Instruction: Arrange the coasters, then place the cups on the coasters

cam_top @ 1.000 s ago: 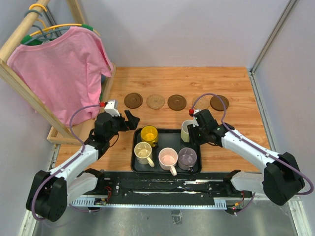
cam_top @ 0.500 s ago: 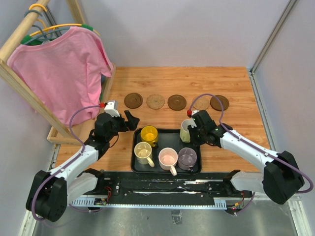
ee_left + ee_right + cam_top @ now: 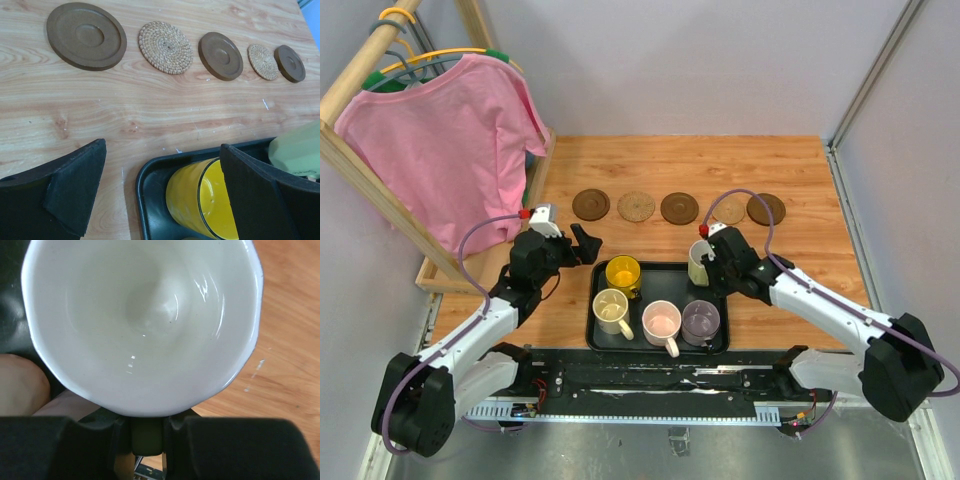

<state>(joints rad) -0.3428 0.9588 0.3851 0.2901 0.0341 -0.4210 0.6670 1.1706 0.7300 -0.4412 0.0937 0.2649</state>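
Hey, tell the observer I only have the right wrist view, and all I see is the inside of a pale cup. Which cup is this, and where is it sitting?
Observer: It's the pale green mug, at the far right corner of the black tray, with the right gripper on its handle.
Operator: Are the coasters laid out?
Observer: Five coasters lie in a row on the table beyond the tray, all bare.
Operator: What's the left arm doing?
Observer: The left gripper hangs open near the yellow mug at the tray's far left corner, holding nothing.
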